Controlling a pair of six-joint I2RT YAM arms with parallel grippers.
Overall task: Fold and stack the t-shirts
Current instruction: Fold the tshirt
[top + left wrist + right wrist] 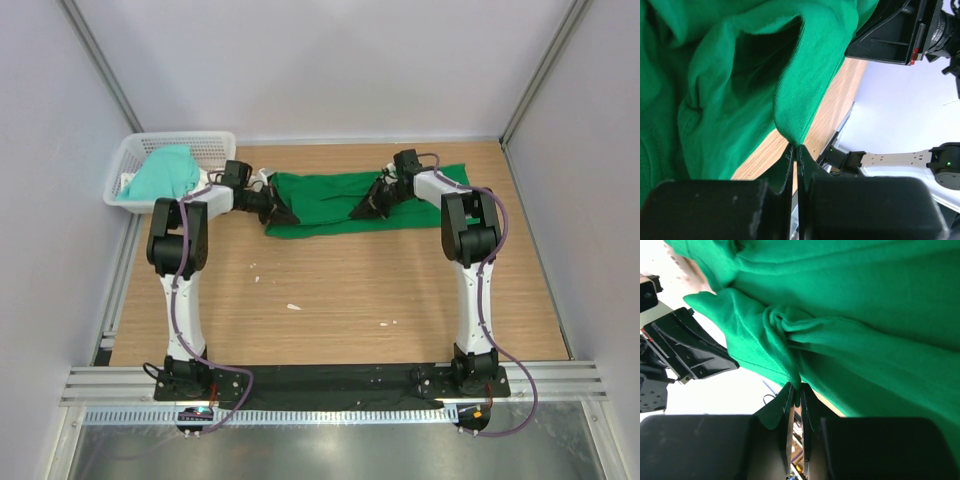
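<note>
The deep green t-shirt (325,200) lies bunched in a long band across the far part of the table. My left gripper (283,213) is shut on its left end; in the left wrist view the jaws (795,148) pinch a fold of green fabric (740,90). My right gripper (362,210) is shut on the shirt a little left of its middle; in the right wrist view the jaws (796,388) pinch a fold of the green fabric (850,315). The mint-teal t-shirt (162,175) lies heaped in the basket.
A white lattice basket (205,144) stands at the far left corner, off the table's left edge. Grey walls close in the far side and both sides. A few white specks (293,306) lie on the wooden table (340,290). A black strip runs along the near edge.
</note>
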